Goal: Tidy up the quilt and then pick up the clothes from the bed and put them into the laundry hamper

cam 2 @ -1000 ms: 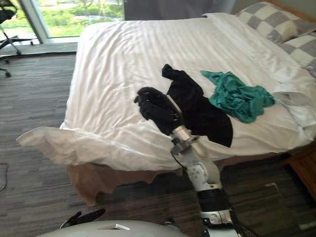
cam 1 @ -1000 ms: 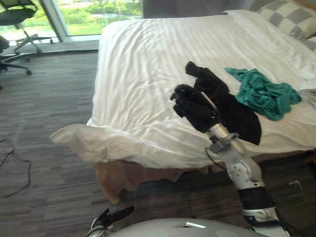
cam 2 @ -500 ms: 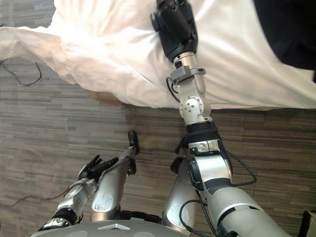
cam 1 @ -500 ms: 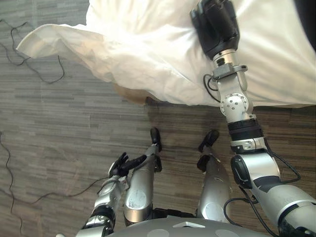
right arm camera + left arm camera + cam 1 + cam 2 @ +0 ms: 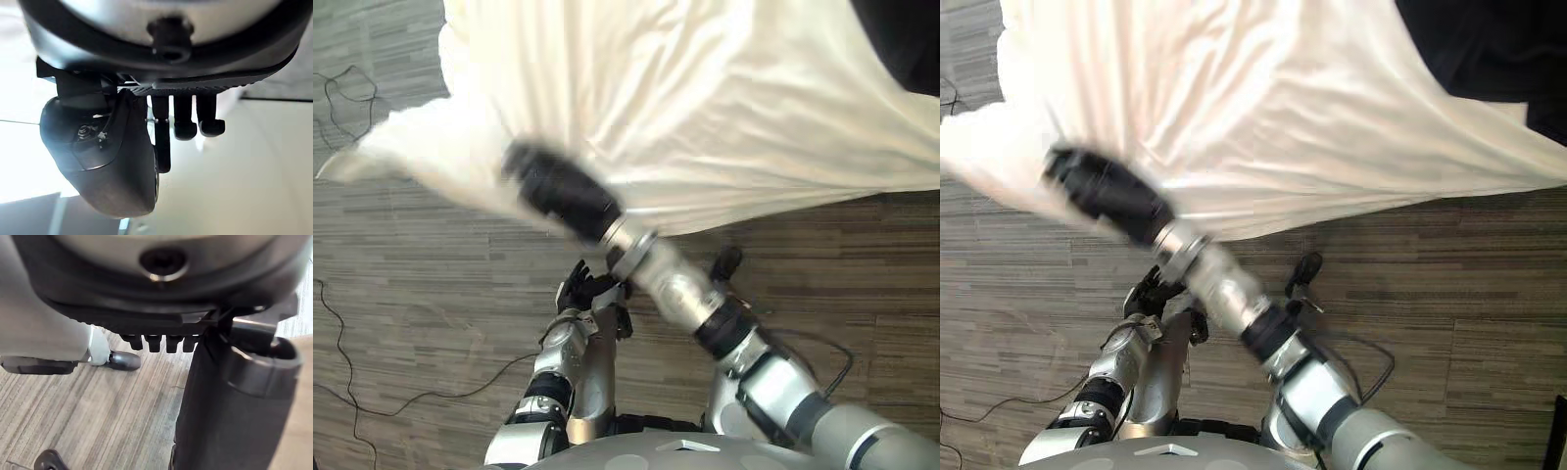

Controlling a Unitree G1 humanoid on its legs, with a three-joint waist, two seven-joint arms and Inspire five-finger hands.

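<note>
1. The quilt (image 5: 705, 108) looks rumpled, with its corner drooping off the bed right by the right hand (image 5: 553, 186). That hand's fingers are loose and gripping nothing, so I'd say tidying has barely begun.
2. The black clothes (image 5: 1469, 49) lie on the quilt well away from that hand, not picked up yet.
3. The left hand (image 5: 587, 287) hangs low with relaxed fingers.

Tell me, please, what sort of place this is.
Probably a bedroom: a white quilt drapes down toward a grey striped floor, as if off a bed, and a dark garment lies on it.

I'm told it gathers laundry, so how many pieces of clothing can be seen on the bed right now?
1: a black fabric garment lying on the white quilt, at the scene's upper right corner. Others may lie hidden beyond the frame's edge.
</note>
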